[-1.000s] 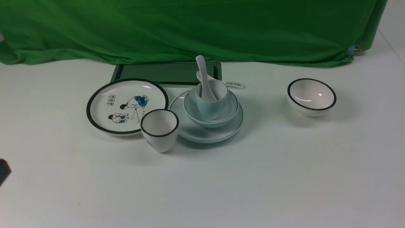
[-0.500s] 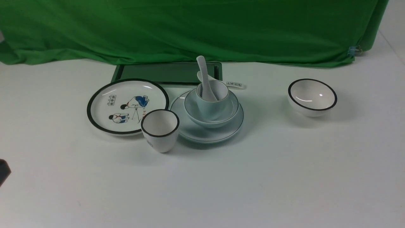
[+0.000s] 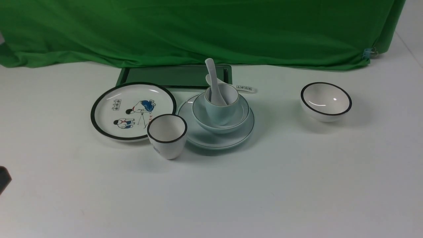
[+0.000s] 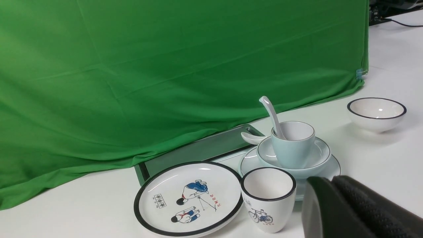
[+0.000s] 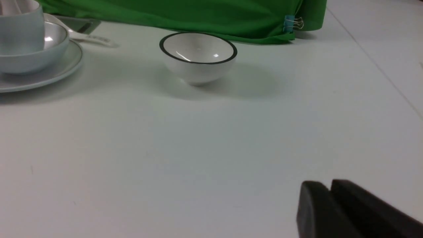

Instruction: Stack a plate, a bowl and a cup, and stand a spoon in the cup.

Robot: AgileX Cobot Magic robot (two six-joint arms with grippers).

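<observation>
The spoon [image 3: 213,82] stands bowl-end down in the cup [image 3: 220,105], its handle leaning toward the far left above the rim. The cup sits in the bowl [image 3: 220,114], and the bowl rests on the plate [image 3: 216,132] at the middle of the tabletop [image 3: 231,191]. The stack appears complete.

Handling: all four pieces are glazed ceramic, so judge them rigid, slippery and breakable. The spoon is light and free to tip; take it by the upper handle. Take the cup across its wall just under the rim.

Surroundings: a black-rimmed cup [image 3: 167,135] stands just near-left of the plate, the cartoon plate [image 3: 132,110] lies to the left, a marked spoon [image 3: 244,88] lies just behind the stack, and a black-rimmed bowl [image 3: 325,100] sits well apart to the right.

The left end effector [image 4: 333,191] has its fingers together, holding nothing. The right end effector [image 5: 330,195] shows a narrow slit between its fingers and is also empty.
</observation>
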